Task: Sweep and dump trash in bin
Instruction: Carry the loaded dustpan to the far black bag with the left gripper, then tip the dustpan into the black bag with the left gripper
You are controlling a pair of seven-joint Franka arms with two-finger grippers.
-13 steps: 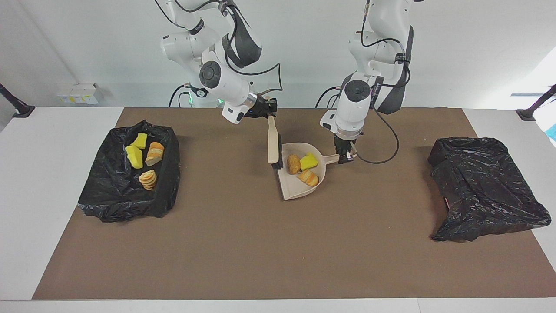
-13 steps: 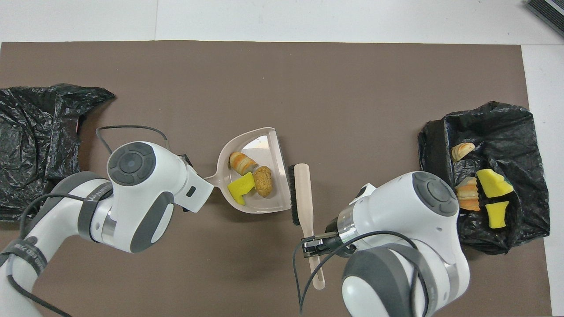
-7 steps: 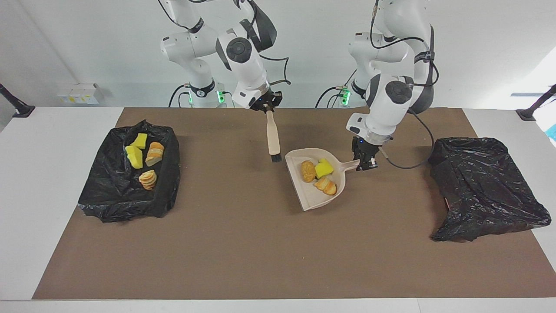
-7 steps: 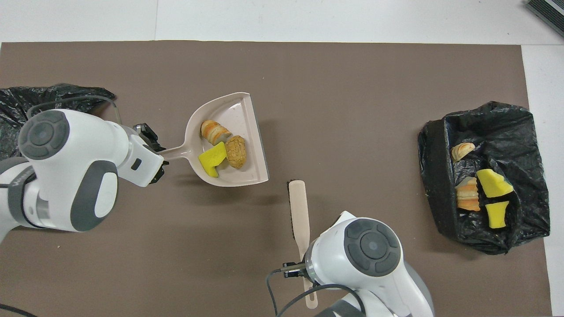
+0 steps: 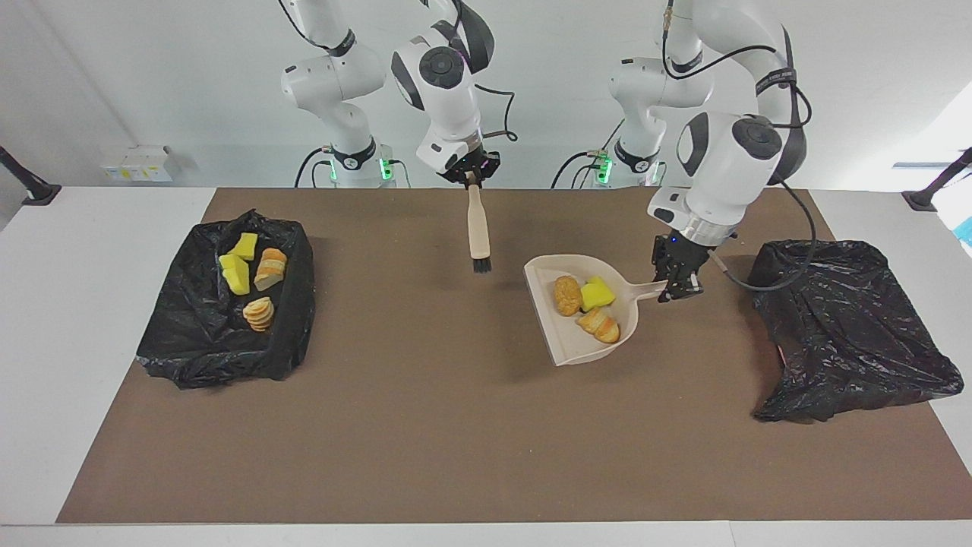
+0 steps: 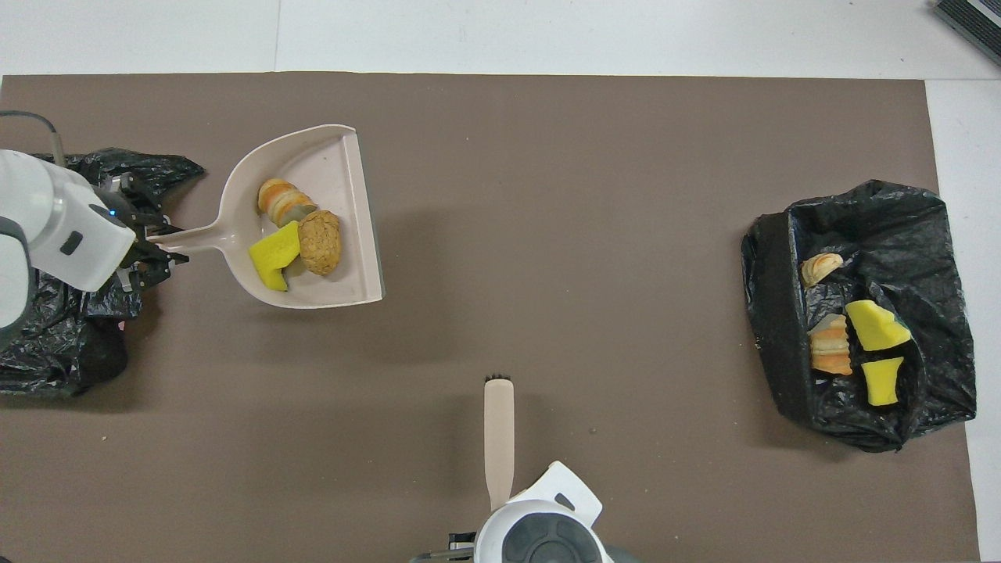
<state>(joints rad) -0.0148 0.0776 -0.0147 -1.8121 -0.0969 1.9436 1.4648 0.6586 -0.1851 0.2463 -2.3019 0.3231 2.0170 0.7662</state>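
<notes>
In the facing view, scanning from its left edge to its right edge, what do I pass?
Open black-lined bin holding four trash pieces → brush hanging from the right hand → beige dustpan carrying three pieces → left hand on the dustpan's handle → crumpled black bag.

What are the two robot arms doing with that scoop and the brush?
They are cleaning up. The left gripper holds the beige dustpan by its handle, up in the air beside a black bag, with three pieces of trash in it. The right gripper holds the brush hanging over the table. Four more pieces already lie in the other bag-lined bin.
</notes>
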